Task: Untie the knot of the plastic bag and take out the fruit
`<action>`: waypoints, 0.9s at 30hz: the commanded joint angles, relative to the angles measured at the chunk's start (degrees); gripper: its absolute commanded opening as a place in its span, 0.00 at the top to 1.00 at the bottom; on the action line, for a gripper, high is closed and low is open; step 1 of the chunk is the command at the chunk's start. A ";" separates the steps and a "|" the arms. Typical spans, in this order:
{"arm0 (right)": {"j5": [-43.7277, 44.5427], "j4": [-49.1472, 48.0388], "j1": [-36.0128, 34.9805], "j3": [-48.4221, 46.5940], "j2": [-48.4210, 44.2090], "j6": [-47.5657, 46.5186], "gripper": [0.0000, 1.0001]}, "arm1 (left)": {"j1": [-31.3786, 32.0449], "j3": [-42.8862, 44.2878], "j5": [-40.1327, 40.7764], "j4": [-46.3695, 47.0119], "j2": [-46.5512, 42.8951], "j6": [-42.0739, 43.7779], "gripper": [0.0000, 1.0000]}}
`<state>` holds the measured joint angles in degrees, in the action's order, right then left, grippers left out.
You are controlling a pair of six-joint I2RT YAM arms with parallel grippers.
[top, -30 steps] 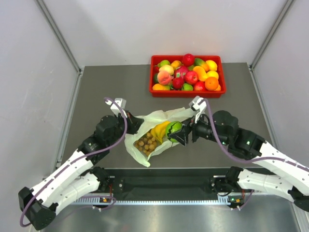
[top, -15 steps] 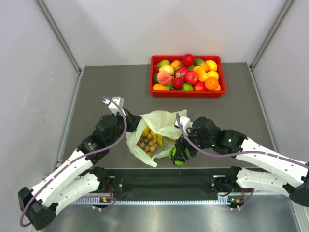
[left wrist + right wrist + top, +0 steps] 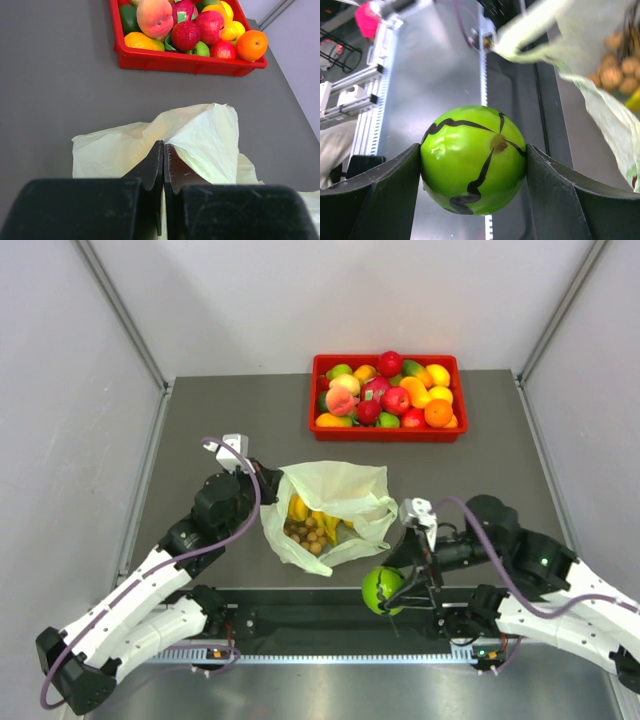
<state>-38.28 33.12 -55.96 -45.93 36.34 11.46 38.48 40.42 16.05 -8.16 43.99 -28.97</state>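
Fingers of the right gripper [image 3: 472,165] clasp the green fruit [image 3: 473,155] at the table [image 3: 200,430] edge; the left gripper [image 3: 163,147] pinches the plastic bag [image 3: 205,135]. Released here, the fruit could roll off

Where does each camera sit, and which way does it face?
Top external: high behind the robot, looking down on the table; both arms show.
Left wrist: on the left gripper, facing the red tray; its shut fingers pinch the plastic bag.
Right wrist: on the right gripper; fingers hold the round green fruit.
All three share the bag.
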 commanded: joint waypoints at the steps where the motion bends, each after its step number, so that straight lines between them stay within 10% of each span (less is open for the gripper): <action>1: -7.05 -5.35 0.33 -3.90 -3.38 -2.67 1.00 | -0.33 2.47 2.05 0.26 -1.01 1.55 1.00; 6: -2.53 -4.74 0.42 -8.37 -2.24 -3.03 1.00 | -0.33 2.90 3.01 -0.53 -2.24 1.81 1.00; 13: 48.31 -3.15 1.12 -15.76 -0.30 0.93 1.00 | -0.33 4.84 3.81 -2.82 -3.38 3.48 1.00; 19: 66.72 -7.20 4.01 -22.35 7.06 -0.65 1.00 | -0.33 7.47 3.20 -3.26 -2.24 5.41 1.00; 27: 57.98 -8.94 25.79 -32.72 26.58 3.82 1.00 | -0.42 20.56 3.19 -5.10 4.35 12.87 1.00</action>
<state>20.93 27.38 -37.34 -74.78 57.52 12.16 38.39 54.85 18.55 -15.03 47.24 -20.91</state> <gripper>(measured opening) 0.728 0.011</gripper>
